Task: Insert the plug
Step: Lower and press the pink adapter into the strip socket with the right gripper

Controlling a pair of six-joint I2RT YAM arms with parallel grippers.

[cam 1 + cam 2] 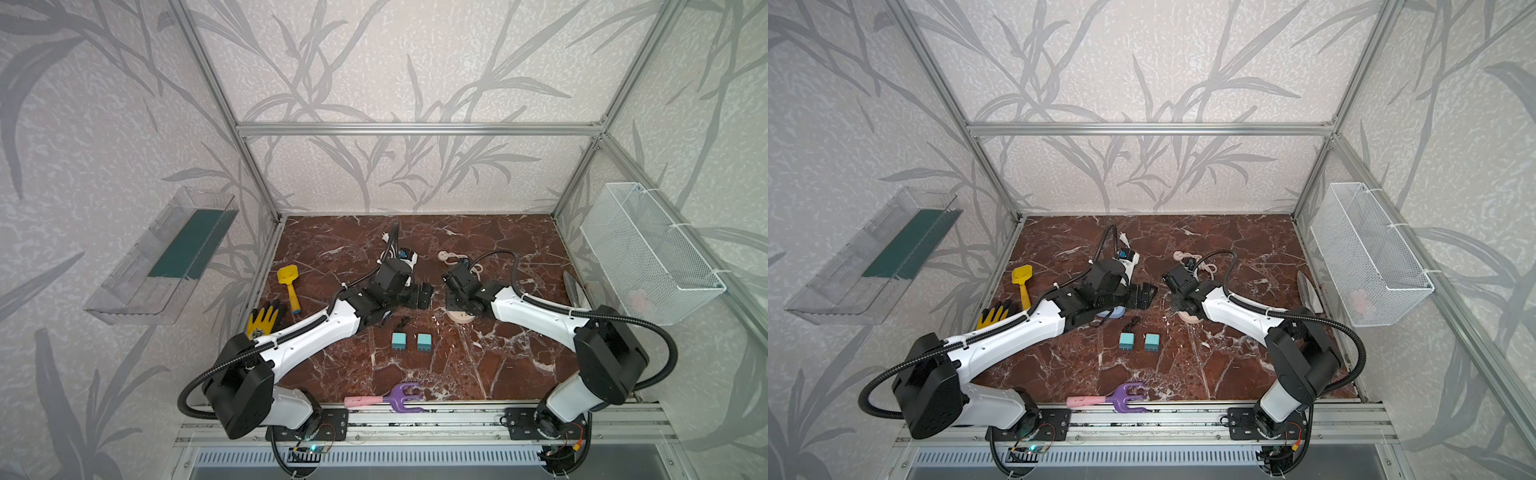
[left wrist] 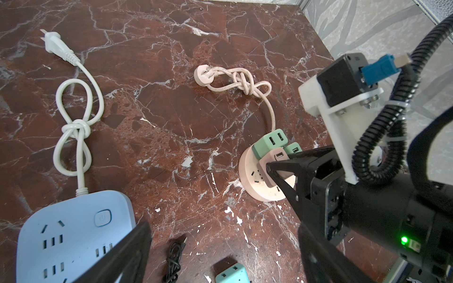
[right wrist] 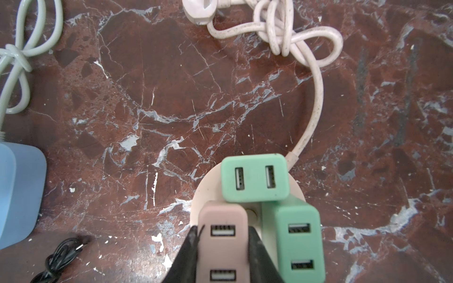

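A pink two-port plug (image 3: pixel 221 247) stands on the round pink socket disc (image 3: pixel 199 196), beside two green plugs (image 3: pixel 253 180) (image 3: pixel 299 240) on the same disc. My right gripper (image 3: pixel 222 229) is shut on the pink plug's sides from above. Its prongs are hidden. In both top views this gripper (image 1: pixel 456 307) points down over the disc (image 1: pixel 461 319). My left gripper (image 2: pixel 223 227) is open and holds nothing. It hovers over bare marble near a teal plug (image 2: pixel 232 273). In a top view it (image 1: pixel 419 295) is left of the disc.
A blue power strip (image 2: pixel 73 220) with a knotted white cord lies under the left arm. Two teal plugs (image 1: pixel 398 341) (image 1: pixel 424 343) and a black cable (image 2: pixel 174 259) lie mid-table. A yellow shovel (image 1: pixel 288 286), glove (image 1: pixel 264 320) and purple rake (image 1: pixel 399 397) lie near the edges.
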